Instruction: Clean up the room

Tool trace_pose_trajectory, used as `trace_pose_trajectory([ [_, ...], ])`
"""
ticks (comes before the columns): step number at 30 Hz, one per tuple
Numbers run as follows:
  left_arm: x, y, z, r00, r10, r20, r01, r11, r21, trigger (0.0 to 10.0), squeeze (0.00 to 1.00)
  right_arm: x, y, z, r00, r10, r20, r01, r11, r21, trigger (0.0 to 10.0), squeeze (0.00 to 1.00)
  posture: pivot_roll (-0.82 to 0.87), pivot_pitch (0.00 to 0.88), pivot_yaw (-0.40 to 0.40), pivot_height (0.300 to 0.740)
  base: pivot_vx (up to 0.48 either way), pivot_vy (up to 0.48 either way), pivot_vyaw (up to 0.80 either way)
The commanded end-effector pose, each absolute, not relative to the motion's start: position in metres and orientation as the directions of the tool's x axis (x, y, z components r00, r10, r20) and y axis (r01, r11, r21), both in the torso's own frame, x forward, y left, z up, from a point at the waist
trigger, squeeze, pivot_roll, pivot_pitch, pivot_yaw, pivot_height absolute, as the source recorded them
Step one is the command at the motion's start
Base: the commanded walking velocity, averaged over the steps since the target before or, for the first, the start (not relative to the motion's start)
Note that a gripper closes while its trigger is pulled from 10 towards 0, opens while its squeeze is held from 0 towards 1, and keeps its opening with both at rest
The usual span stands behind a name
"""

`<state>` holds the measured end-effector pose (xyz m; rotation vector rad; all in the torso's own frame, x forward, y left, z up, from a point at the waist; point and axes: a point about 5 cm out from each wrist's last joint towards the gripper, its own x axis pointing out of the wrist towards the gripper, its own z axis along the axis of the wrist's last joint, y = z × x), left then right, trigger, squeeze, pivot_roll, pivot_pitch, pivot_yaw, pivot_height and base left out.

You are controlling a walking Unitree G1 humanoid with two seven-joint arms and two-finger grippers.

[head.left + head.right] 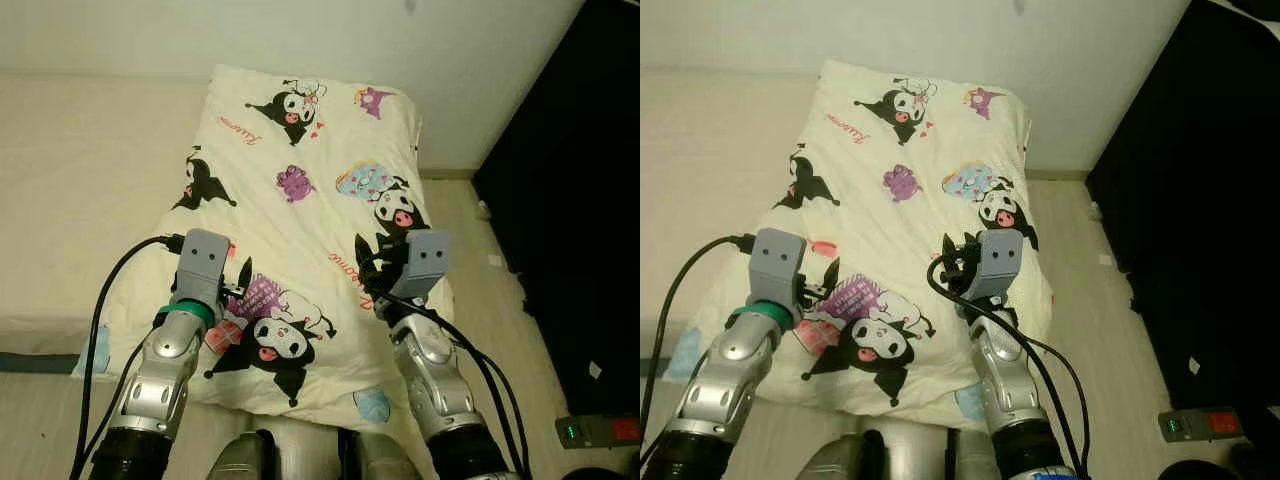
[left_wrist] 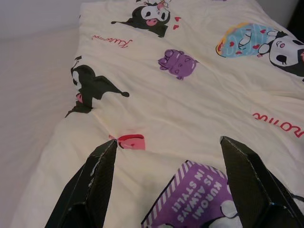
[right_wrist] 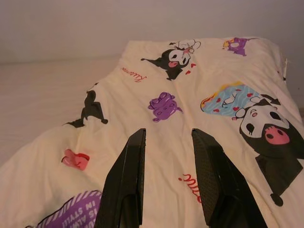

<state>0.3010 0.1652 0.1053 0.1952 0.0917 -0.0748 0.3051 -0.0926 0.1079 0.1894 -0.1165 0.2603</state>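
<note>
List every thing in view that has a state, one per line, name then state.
Blanket: spread flat along the bed, a few shallow creases, near end draped over the edge.
Bed: bare pale sheet showing beside the blanket.
Left gripper: open wide, holding nothing, over the blanket's near end.
Right gripper: open narrowly, holding nothing, over the blanket.
Device on the floor: green light lit.

- left gripper [image 2: 164, 183] has its fingers spread wide, just flat cartoon-print blanket [image 1: 300, 210] between and ahead of them
- right gripper [image 3: 167, 178] fingers narrower apart, same blanket beyond the tips
- wall [image 1: 300, 40] past the blanket's far end
</note>
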Motion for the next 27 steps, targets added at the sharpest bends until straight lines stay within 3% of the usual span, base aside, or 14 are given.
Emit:
trace_pose_trajectory([
  [1,0.2977,0.1664,0.0976,0.991,-0.055,-0.122,0.078,0.978,0.195,10.0,0.00,0.3036,-0.0937,0.1020,0.962,0.244,0.120,-0.262,0.950,0.168,10.0,0.00,-0.03,0.073,0.017,0.740,-0.398,0.000,0.00],
  [23,0.2980,0.1672,0.0980,0.991,-0.053,-0.122,0.077,0.977,0.201,10.0,0.00,0.3033,-0.0932,0.1011,0.962,0.245,0.117,-0.262,0.949,0.172,10.0,0.00,-0.03,0.075,0.021,0.740,-0.418,0.000,0.00],
  [27,0.2981,0.1672,0.0980,0.991,-0.055,-0.122,0.079,0.975,0.206,10.0,0.00,0.3033,-0.0935,0.1008,0.963,0.243,0.116,-0.261,0.950,0.172,10.0,0.00,-0.03,0.076,0.022,0.740,0.000,0.000,0.00],
])
